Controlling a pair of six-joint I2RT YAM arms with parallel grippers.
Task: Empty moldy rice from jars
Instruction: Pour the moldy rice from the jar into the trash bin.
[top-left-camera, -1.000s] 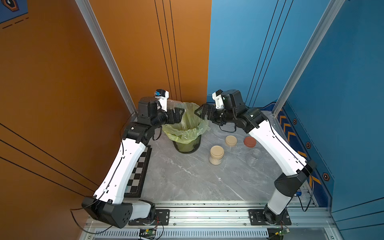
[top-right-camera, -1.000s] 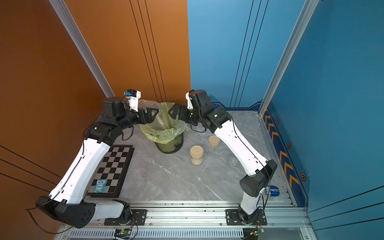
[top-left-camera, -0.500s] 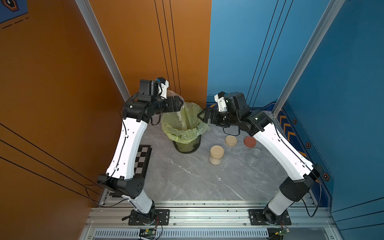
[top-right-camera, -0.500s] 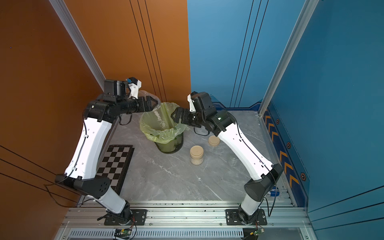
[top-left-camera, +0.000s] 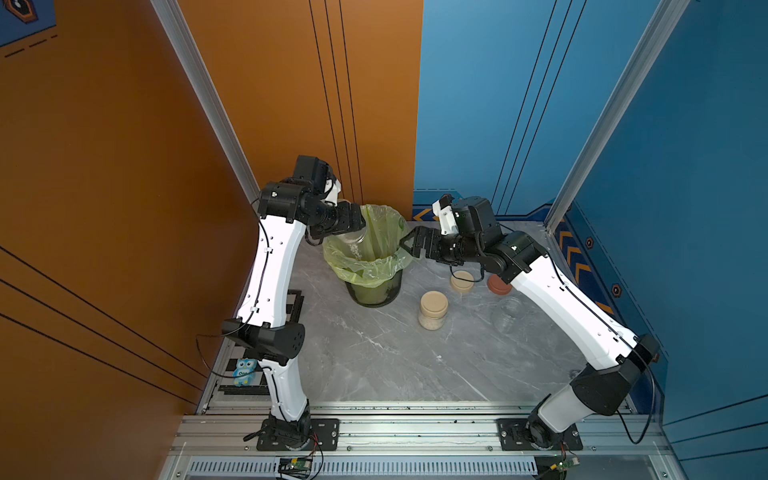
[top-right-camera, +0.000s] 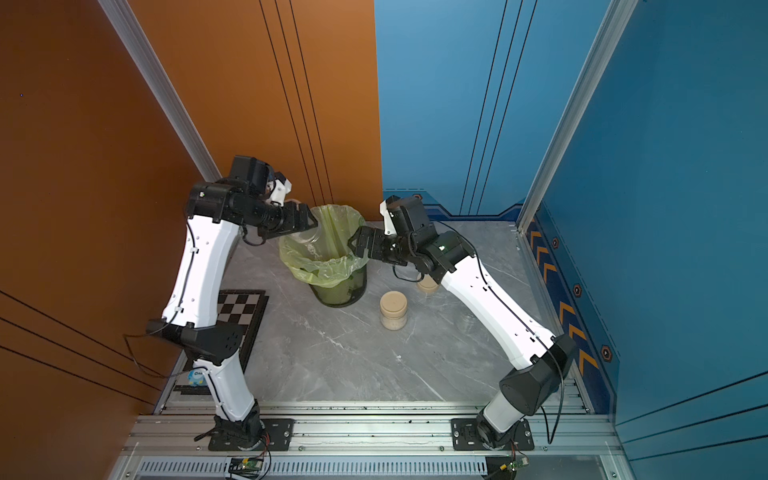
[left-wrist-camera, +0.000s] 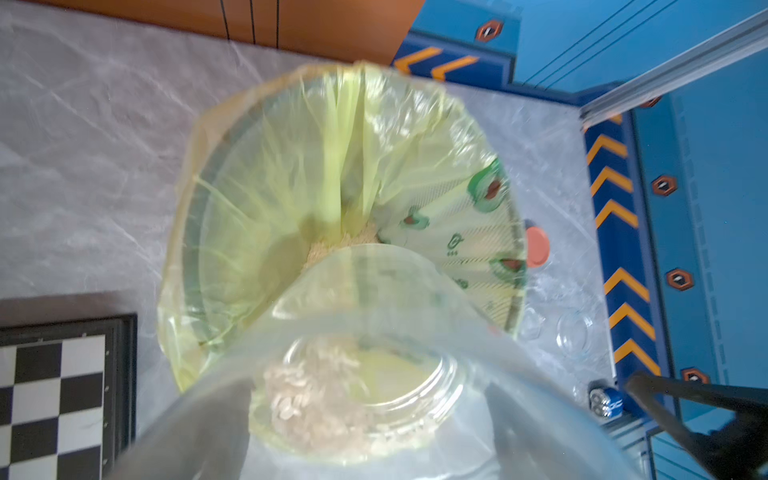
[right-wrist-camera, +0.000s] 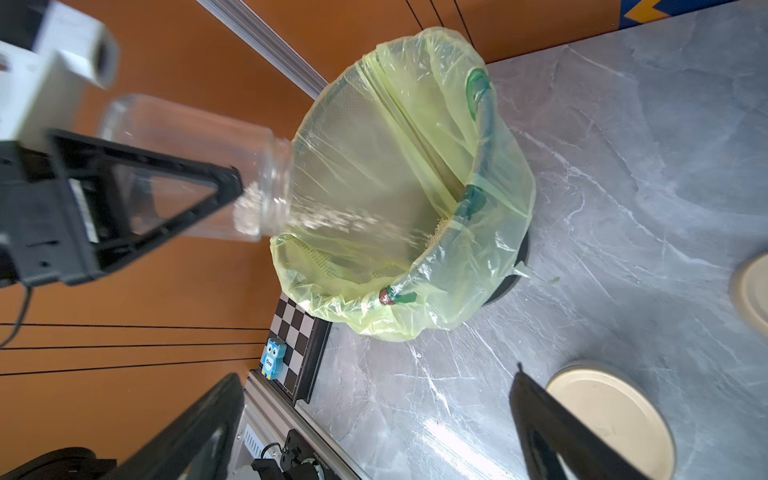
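Rice: the rice (right-wrist-camera: 253, 210) is streaming from the mouth of the tipped jar (right-wrist-camera: 187, 166), and a small clump is clinging near the neck.
Jar position: it is lying nearly on its side just left of centre in both top views, its mouth hanging over the rim of the bin (top-left-camera: 374, 295).
Left gripper: the left gripper (top-left-camera: 353, 232) is clamping the jar's body from both sides, so the rice is sitting just past its fingertips.
Bag: the green bag (right-wrist-camera: 457, 291) lining the bin is catching the grains, and a pile is gathering at its bottom.
Right gripper: the right gripper (top-left-camera: 409, 245) is hovering beside the bin's rim, right of centre, jaws spread wide and holding nothing.
Waiting: a capped jar (top-left-camera: 433, 309) with rice inside is standing below and to the right of the bin.
Risk, spill: the mouth is sitting close to the rim, so a drift back toward the frame's left would likely be scattering grains on the table (top-left-camera: 374, 357).
Risk, slip: the smooth clear wall could be sliding in the grip if the tilt steepens.
Risk, leftover: the clinging clump may be staying inside without a shake.
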